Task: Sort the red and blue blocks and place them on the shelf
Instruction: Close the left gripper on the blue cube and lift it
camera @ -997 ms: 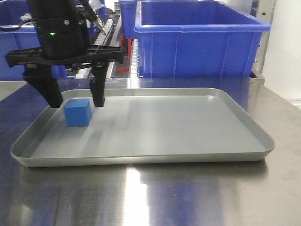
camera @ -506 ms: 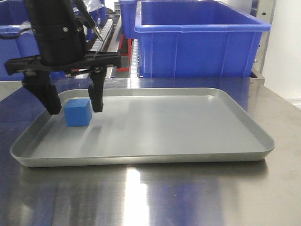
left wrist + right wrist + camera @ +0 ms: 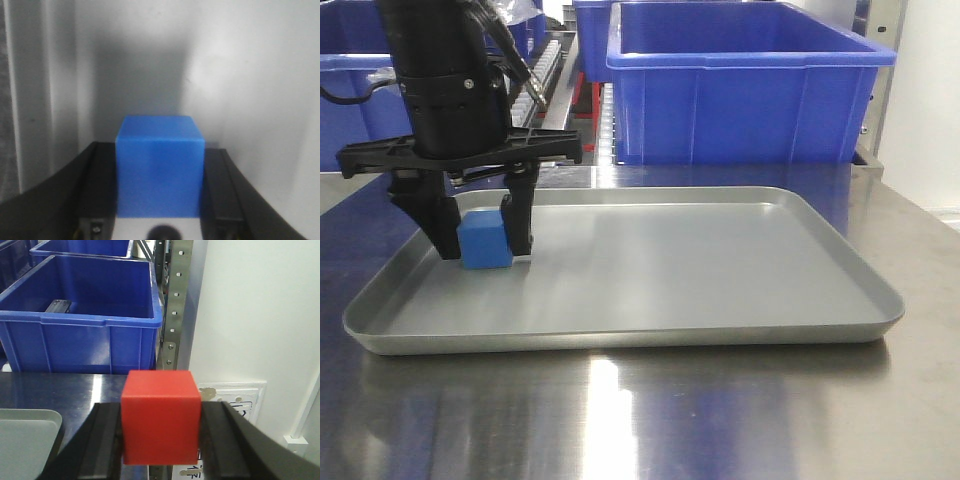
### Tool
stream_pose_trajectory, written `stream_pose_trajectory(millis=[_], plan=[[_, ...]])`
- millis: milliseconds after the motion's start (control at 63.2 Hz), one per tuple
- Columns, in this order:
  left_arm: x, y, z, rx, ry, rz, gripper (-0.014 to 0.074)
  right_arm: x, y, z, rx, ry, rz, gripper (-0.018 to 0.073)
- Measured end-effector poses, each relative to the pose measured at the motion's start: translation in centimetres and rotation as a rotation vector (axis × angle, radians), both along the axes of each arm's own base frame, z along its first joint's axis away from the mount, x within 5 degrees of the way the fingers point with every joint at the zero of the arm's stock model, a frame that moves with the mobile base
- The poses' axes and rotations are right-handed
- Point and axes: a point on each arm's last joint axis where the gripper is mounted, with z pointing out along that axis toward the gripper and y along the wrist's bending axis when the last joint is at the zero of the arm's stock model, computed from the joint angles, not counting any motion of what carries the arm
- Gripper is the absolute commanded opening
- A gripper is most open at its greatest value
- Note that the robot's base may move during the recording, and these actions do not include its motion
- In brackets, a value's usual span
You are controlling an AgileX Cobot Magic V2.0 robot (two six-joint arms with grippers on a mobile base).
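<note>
The blue block [image 3: 486,240] [image 3: 160,165] rests at the left end of the grey tray [image 3: 720,330]. My left gripper [image 3: 485,250] [image 3: 159,155] reaches down over it, with a black finger pressed to each side, shut on it. The red block [image 3: 161,415] is held in my right gripper [image 3: 161,409], shut on it, above the steel table to the right of the tray's corner [image 3: 25,440]. The right gripper is outside the front view. The shelf shows as a steel upright [image 3: 172,300] and white roller tracks [image 3: 548,70] behind the table.
Large blue bins [image 3: 750,90] [image 3: 80,315] stand on the shelf behind the tray. Another blue bin [image 3: 350,100] sits at the far left. A white wall with a socket plate [image 3: 235,400] lies to the right.
The left gripper has come down over the blue block and its fingers have closed in from a wide gap to touch both sides.
</note>
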Motion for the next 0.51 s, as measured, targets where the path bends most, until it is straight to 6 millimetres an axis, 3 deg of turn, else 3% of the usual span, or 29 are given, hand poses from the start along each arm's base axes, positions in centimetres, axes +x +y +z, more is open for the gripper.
stream_pose_trajectory(millis=[127,316,506], plan=[[0.0,0.0,0.0,0.000,0.000,0.002,0.0119,0.0,0.0,0.0,0.000,0.002,0.000,0.0057],[0.0,0.1,0.3,0.003,-0.013,-0.001,0.0123,0.0,0.0,0.0,0.000,0.002,0.000,0.0057],[-0.8,0.8,3.7,-0.006,-0.111,-0.026,0.0123,0.0,0.0,0.0,0.000,0.002,0.000,0.0057]])
